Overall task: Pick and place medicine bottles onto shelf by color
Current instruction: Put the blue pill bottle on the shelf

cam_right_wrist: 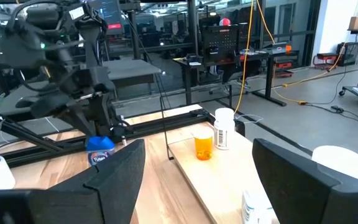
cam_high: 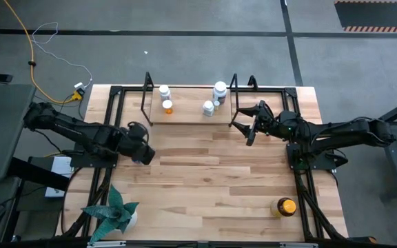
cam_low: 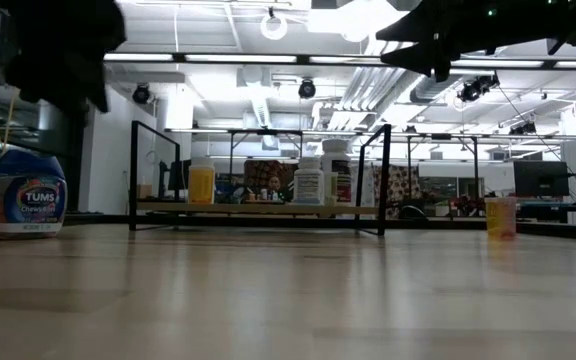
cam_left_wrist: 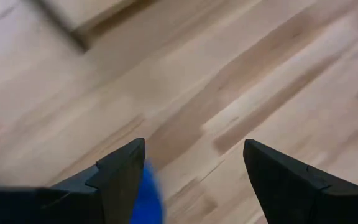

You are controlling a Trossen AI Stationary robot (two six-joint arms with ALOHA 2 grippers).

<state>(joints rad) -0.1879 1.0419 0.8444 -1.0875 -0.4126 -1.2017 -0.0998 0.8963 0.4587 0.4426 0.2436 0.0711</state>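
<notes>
The shelf stands along the table's far edge, a black wire frame with a light wooden floor. On it stand four medicine bottles: a white-capped bottle and a small orange bottle towards its left end, and a taller white bottle with a smaller white one towards its right end. The right gripper hangs above the table just off the shelf's right end loop, its fingers spread apart and holding nothing; from its wrist camera the shelf floor with the orange bottle and the white-capped bottle beside it shows between the fingers. The left gripper hovers over the table's left half, short of the shelf, its jaws also wide open, with a blue bottle (a Tums label shows on it in the low view) partly seen just beside one finger, standing on the table. A larger amber bottle stands alone near the table's near right corner. A teal spiky plant sits at the near left corner.
</notes>
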